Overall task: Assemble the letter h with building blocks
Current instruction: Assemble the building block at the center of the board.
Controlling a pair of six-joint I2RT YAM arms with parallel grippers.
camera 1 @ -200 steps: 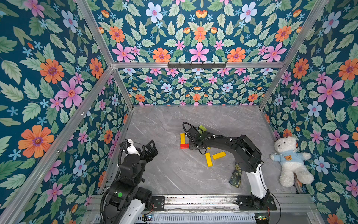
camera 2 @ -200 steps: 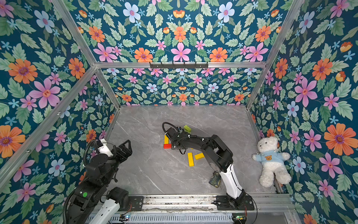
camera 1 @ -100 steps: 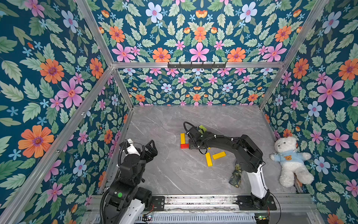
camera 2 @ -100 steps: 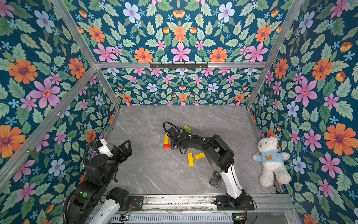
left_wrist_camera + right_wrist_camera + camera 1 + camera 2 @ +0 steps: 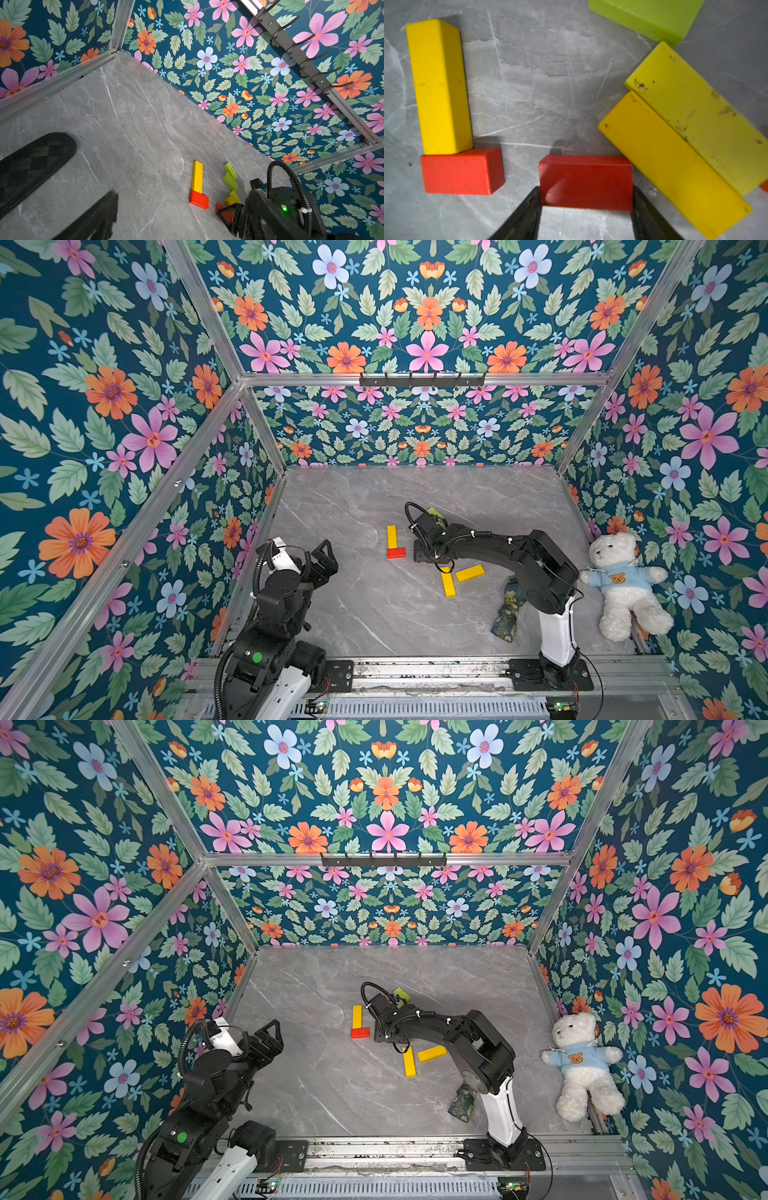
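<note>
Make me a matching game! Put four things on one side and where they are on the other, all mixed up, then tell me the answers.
Things:
1. teddy bear
2. cloth scrap
3. long yellow block
4. loose red block

Places:
A. between the right claw's fingers
B. by the flowery wall
C. end touching the other red block
D. partly hidden behind the right arm

Pairs: 1-B, 2-D, 3-C, 4-A

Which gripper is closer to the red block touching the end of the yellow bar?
Right. The right gripper sits low, just beside the red block, with only a small gap between them. The left gripper is far off on the block's opposite side.
</note>
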